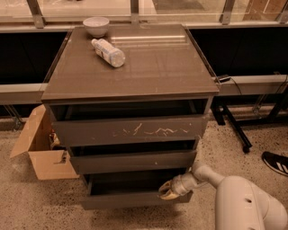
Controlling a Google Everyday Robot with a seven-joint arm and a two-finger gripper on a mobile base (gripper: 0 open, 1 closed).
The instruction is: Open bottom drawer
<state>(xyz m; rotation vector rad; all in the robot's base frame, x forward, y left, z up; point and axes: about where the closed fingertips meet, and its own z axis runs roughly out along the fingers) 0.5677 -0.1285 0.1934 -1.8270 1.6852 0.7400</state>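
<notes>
Arm (pixel 203 173) low and outstretched, gripper (pixel 168 192) at the bottom drawer (pixel 126 201) front's right top edge

Speckled floor (pixel 231 155); open cardboard box (pixel 42 164) beside the cabinet (pixel 153 67); dark panels (pixel 22 58) behind.

Warm, dim indoor light falls from above. The bench (pixel 157 72) catches a pale streak of glare near its back edge, below the bright window strip (pixel 180 6). Deep shadow fills the gaps above each drawer front and the dark panels behind. The claw (pixel 169 192), at the right top edge of the bottom drawer (pixel 130 200), sits in gloom, perhaps partly shaded from above.
</notes>
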